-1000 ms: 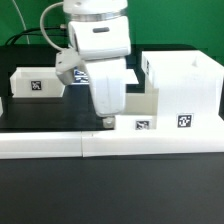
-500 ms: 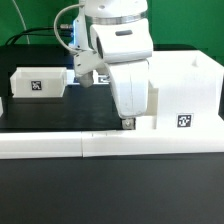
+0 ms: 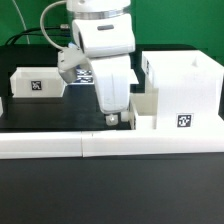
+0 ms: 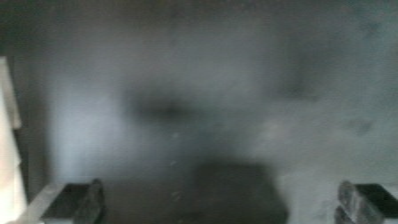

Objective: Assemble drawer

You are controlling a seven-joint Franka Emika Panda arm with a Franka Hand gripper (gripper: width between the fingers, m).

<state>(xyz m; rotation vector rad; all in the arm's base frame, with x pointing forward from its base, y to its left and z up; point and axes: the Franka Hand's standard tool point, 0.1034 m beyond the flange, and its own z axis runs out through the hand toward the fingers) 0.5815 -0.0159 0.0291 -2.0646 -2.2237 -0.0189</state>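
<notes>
The white open-fronted drawer case (image 3: 182, 82) stands at the exterior view's right, with a square tag (image 3: 184, 122) on its front. One small white tray (image 3: 146, 108) sits partly inside the case's open side. A second tagged tray (image 3: 37, 84) stands at the left. My gripper (image 3: 113, 120) points down just left of the inserted tray, close to the table. In the wrist view my gripper (image 4: 222, 203) is open with nothing between its fingers (image 4: 71, 203), over blurred dark table.
A long low white border rail (image 3: 90, 146) runs along the front of the black table. The marker board (image 3: 86, 73) lies behind my arm, mostly hidden. A white edge (image 4: 7, 130) shows at one side of the wrist view.
My gripper went right toward the case half a second ago and is now back to the left. The near tray sits further into the case and its tag no longer shows.
</notes>
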